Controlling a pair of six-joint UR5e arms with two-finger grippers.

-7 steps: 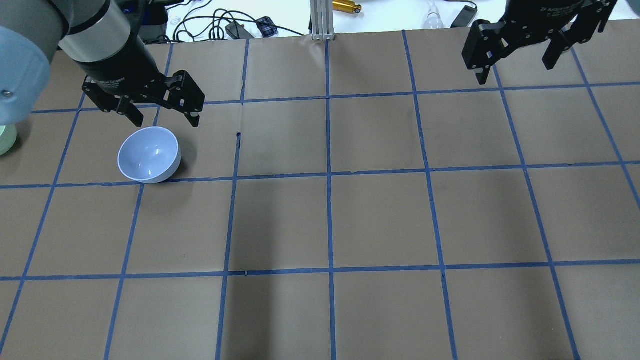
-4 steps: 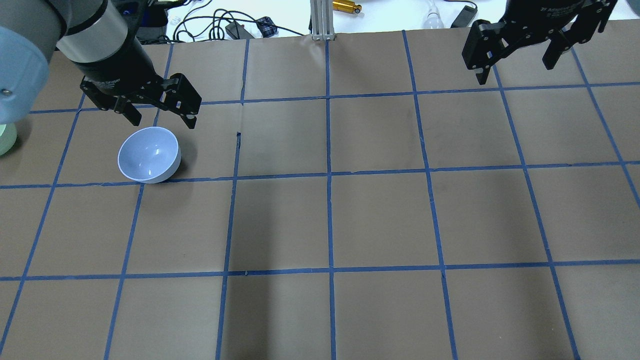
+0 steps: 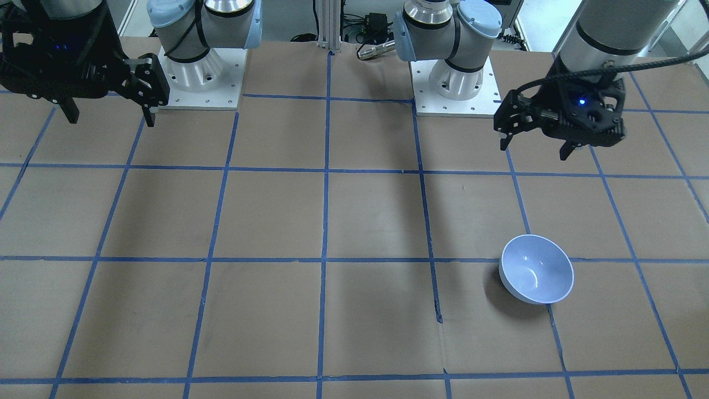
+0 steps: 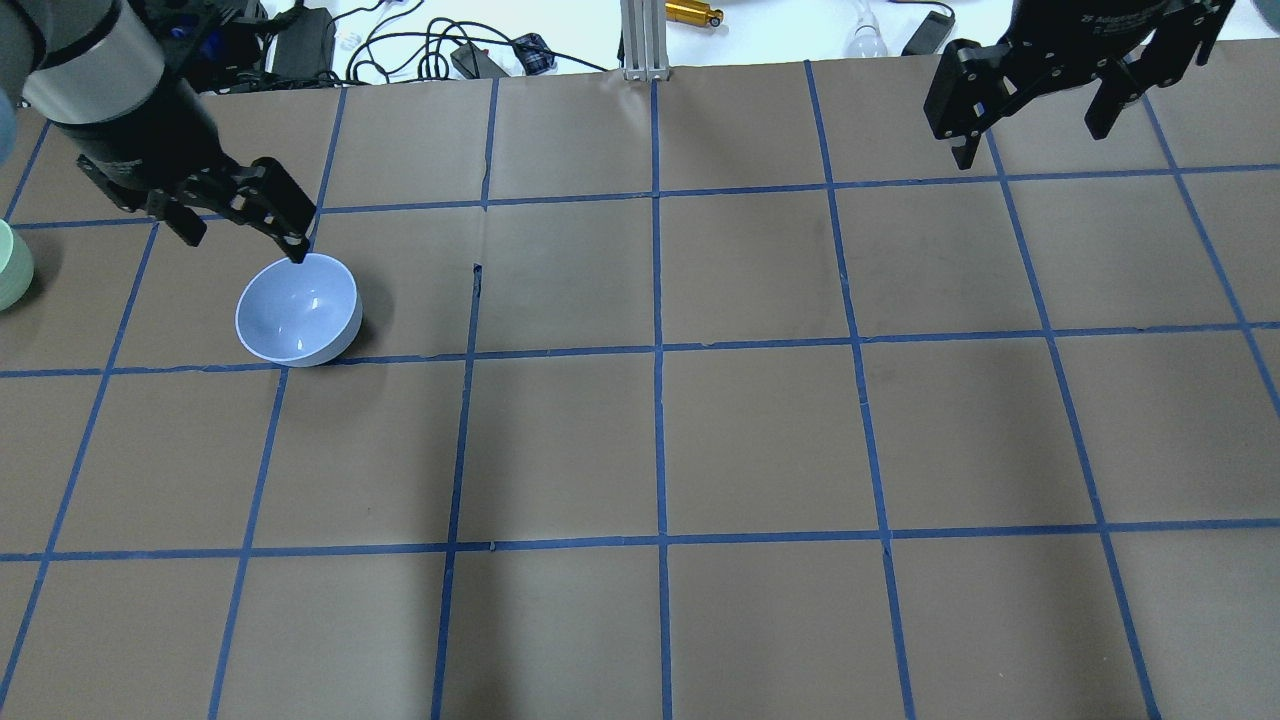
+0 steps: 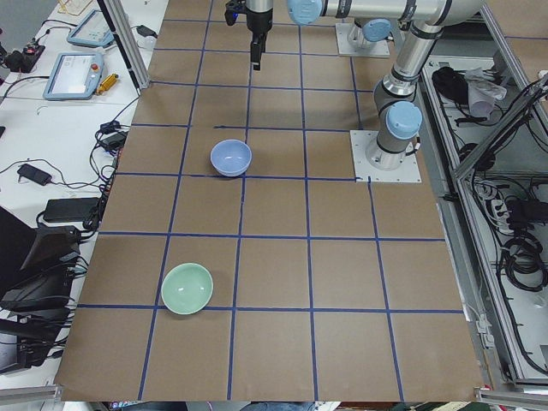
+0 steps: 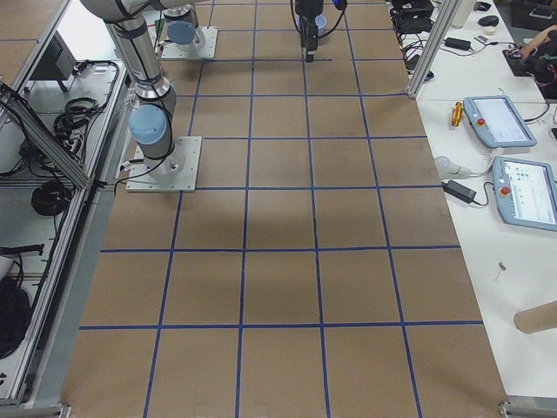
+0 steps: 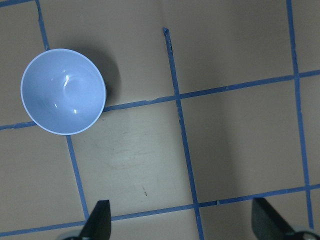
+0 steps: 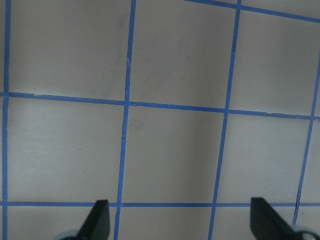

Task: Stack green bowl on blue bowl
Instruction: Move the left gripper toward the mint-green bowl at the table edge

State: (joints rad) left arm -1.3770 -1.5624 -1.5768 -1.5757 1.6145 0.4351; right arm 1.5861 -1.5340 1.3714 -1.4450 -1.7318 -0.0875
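Note:
The blue bowl (image 4: 298, 310) stands upright and empty on the brown paper at the table's left; it also shows in the front view (image 3: 536, 275), the left side view (image 5: 231, 157) and the left wrist view (image 7: 63, 91). The green bowl (image 4: 8, 265) sits at the overhead view's left edge, mostly cut off; it shows whole in the left side view (image 5: 187, 288), apart from the blue bowl. My left gripper (image 4: 243, 245) is open and empty, up in the air just beyond the blue bowl's far rim (image 3: 533, 151). My right gripper (image 4: 1032, 140) is open and empty, high at the far right (image 3: 111, 119).
Blue tape lines divide the paper into squares. Cables, a power brick and a brass tool lie beyond the table's far edge (image 4: 640, 70). An aluminium post (image 4: 645, 40) stands at the far middle. Both arm bases (image 3: 457, 83) are bolted at the robot's side.
My left gripper has moved left, toward the green bowl's side, staying open. The bowls and the right arm have not moved.

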